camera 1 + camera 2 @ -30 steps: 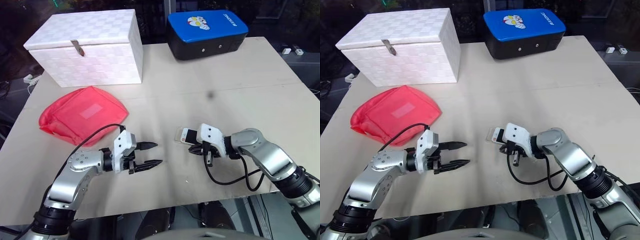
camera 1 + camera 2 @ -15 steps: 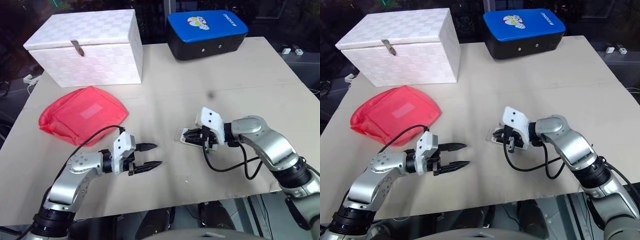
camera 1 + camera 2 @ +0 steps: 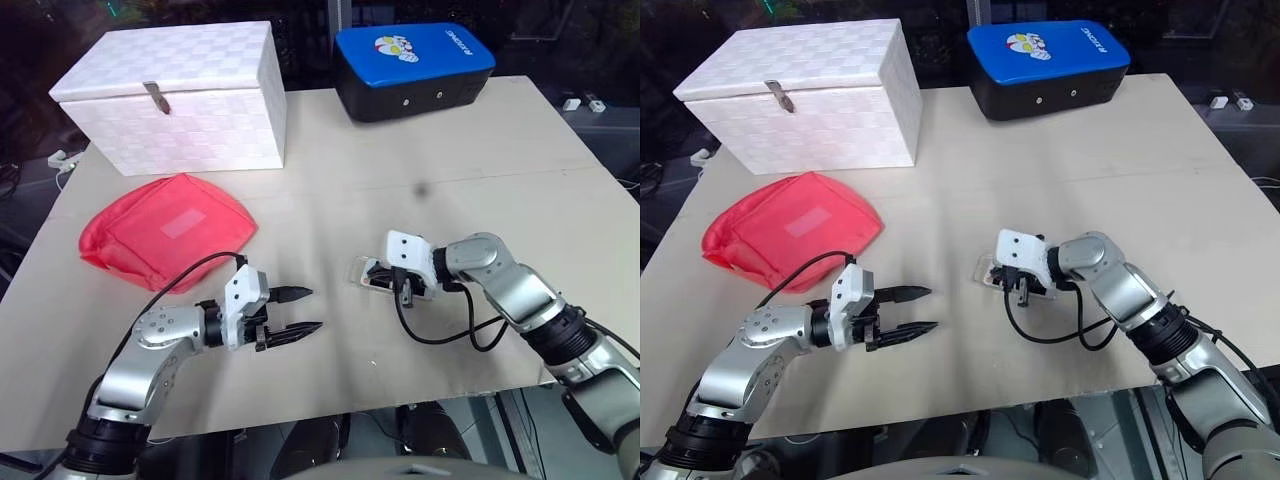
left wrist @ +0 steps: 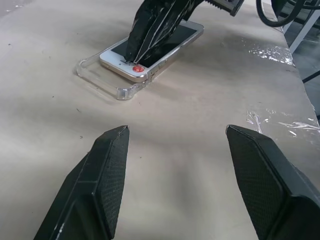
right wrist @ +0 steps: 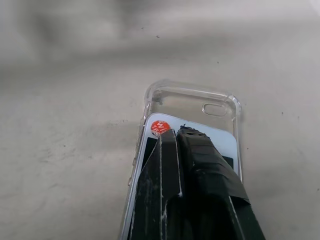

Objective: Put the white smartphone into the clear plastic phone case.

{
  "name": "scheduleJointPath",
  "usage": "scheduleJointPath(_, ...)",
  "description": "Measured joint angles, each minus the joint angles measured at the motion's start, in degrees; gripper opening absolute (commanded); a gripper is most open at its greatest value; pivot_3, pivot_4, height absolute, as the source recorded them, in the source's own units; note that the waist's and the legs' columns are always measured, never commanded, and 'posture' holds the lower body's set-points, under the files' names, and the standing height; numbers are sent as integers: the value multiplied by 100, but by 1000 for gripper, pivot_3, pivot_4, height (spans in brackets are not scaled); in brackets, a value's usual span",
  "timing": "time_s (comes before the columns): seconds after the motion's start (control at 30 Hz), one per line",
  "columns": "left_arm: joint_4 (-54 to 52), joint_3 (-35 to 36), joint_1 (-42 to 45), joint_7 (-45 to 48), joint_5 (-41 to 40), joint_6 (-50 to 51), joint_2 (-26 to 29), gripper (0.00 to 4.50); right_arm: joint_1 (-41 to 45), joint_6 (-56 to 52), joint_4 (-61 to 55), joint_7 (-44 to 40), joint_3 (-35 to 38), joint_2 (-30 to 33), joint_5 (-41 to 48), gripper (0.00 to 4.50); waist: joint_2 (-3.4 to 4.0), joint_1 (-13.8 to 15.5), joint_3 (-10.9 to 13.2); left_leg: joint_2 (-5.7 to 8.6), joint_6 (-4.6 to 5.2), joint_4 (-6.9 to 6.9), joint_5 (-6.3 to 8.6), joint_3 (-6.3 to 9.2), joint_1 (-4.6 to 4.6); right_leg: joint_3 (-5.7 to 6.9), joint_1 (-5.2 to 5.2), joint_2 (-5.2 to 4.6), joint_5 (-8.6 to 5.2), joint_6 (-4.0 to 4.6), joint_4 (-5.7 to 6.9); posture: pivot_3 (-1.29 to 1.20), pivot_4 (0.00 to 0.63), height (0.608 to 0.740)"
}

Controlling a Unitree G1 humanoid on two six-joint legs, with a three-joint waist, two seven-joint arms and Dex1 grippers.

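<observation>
1. Phone (image 4: 150,50) lies screen-up on the table (image 3: 480,150), partly inside the clear case (image 4: 107,82). It sits offset: one end of the case, with the camera cut-out, sticks out bare beyond the end of the phone that bears a small red sticker.
2. Right gripper (image 5: 182,150) rests on the phone's screen, its fingers pressed together, jaws closed with nothing between them. Tips lie just short of the red sticker. It pushes rather than grips.
3. Step in hand, by judgement: seating the phone. It is not yet home, since the case end is uncovered and the phone's edge rides above the case rim.
4. Next move likely calls for sliding the phone toward the bare end of the case, then pressing it down until the corners snap in. The light case may skid along with it unless held.
5. Left gripper (image 3: 295,311) hovers over bare table at about 8 o'clock from the phone, near but apart, jaws wide and empty, pointed toward the case. Well placed to brace it.
6. Outward: red pouch (image 3: 165,232) at 10 o'clock, white box (image 3: 170,95) beyond it, blue-topped case (image 3: 412,66) at 12 o'clock, all well apart.
</observation>
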State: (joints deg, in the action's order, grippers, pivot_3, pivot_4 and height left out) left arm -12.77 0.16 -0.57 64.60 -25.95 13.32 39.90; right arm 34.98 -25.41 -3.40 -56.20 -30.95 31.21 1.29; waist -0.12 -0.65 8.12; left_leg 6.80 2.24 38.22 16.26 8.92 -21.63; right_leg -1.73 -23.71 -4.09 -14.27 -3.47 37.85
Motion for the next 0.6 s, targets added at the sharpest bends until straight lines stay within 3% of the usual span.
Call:
scheduleJointPath(0.2,3,-6,14,-7,7,-3,-9,3123,-132,467,180,140,-1,-222,-360,66,2,-7,-38,-1,0,-2,0,-2,12,-4,7,3,0,0,4,0,150,740)
scheduleJointPath(0.4,35,-119,414,-445,340,126,-187,3123,-571,4,-16,443,786,-643,145,66,14,25,-26,1,-1,0,0,2,-7,0,-3,2,1,0,4,0,150,740)
scheduleJointPath(0.43,88,-154,545,-555,391,180,-254,2613,-601,-177,-237,435,970,-625,320,0,15,14,-23,1,-1,0,0,3,-17,0,-13,2,1,0,4,0,150,740)
scheduleJointPath(0.47,91,-160,556,-570,397,187,-260,2597,-599,-195,-275,435,992,-619,343,0,15,13,-23,1,-1,0,0,3,-19,0,-15,2,1,0,4,0,150,740)
scheduleJointPath(0.5,150,-258,720,-599,426,266,-317,2304,-647,-475,-631,400,1182,-530,559,0,18,5,-20,1,-1,1,0,3,-23,0,-18,2,0,0,3,0,150,740)
scheduleJointPath(0.6,238,-398,1061,-601,430,472,-393,1142,-659,-1184,-1715,235,1502,-148,1082,0,19,8,-17,1,-1,1,0,9,-34,6,-28,1,0,0,0,0,150,740)
